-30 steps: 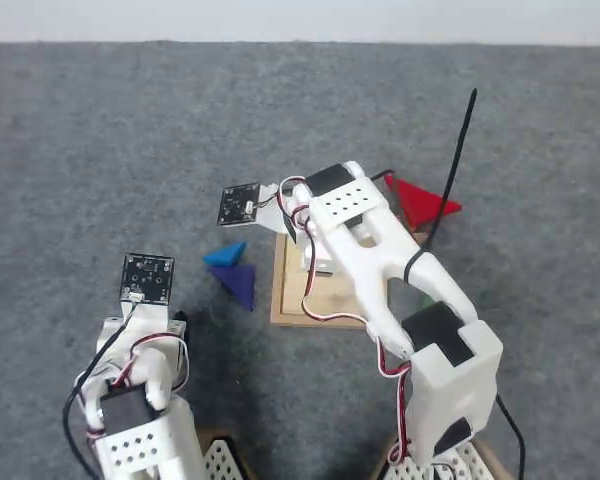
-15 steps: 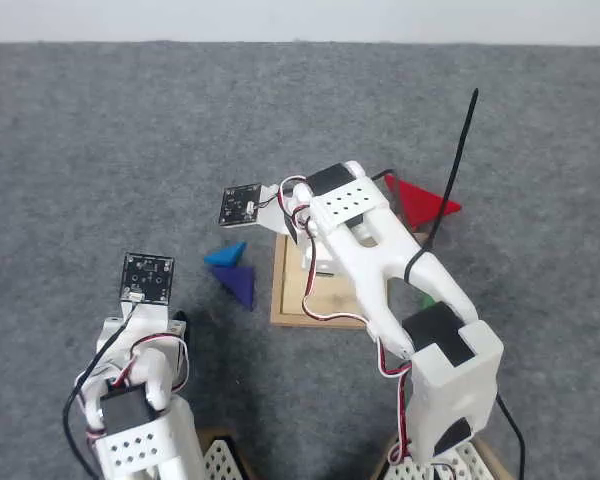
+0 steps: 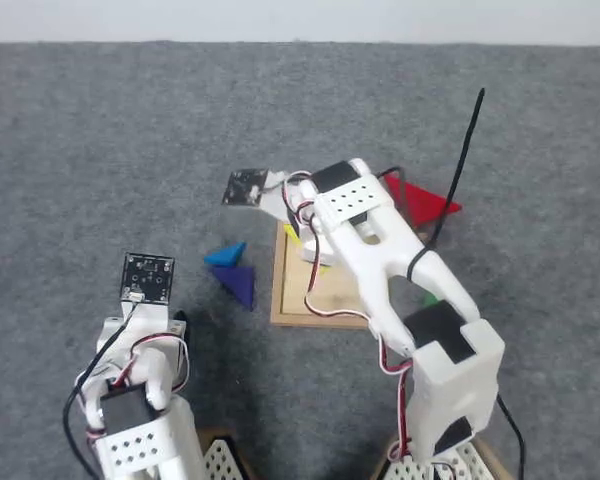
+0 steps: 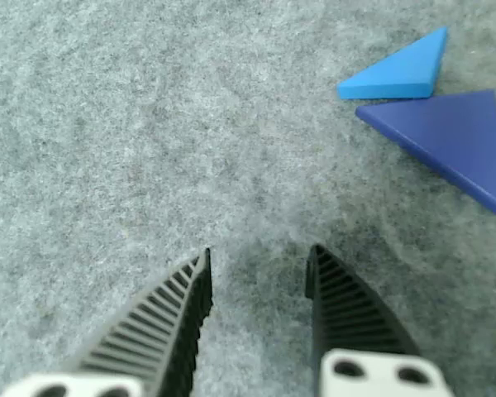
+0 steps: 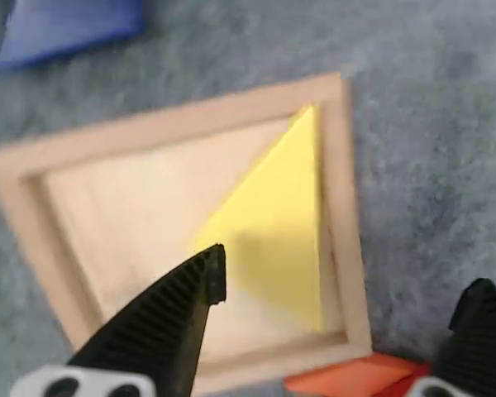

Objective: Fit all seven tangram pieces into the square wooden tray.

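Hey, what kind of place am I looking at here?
Probably a small robotics workbench rather than a home or factory. A white left arm and right arm with loose wiring sit on grey matting, with a wooden tray and a dark blue triangle set out as a puzzle.

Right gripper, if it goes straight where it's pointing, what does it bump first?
Probably the yellow triangle lying in the wooden tray; the open right gripper points down at it, though depth is unclear.
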You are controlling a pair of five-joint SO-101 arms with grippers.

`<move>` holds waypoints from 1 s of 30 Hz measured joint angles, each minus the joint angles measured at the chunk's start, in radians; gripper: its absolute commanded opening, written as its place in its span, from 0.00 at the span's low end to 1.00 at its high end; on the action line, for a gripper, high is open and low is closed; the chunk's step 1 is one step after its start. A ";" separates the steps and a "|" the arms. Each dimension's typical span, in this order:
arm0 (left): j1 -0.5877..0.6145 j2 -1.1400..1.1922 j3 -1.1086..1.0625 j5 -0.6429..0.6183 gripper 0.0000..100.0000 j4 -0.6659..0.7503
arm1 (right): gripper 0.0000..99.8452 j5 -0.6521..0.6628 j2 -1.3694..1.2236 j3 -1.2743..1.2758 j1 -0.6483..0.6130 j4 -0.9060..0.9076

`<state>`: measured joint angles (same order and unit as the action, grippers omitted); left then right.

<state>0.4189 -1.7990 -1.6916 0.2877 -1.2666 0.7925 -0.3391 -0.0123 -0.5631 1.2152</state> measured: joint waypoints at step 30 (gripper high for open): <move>0.000 0.000 0.000 0.000 0.19 0.000 | 0.41 -0.077 0.005 -0.020 0.029 0.061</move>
<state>0.4189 -1.7990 -1.6916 0.2877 -1.2666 0.7158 -0.3345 -0.0322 -0.5340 1.2766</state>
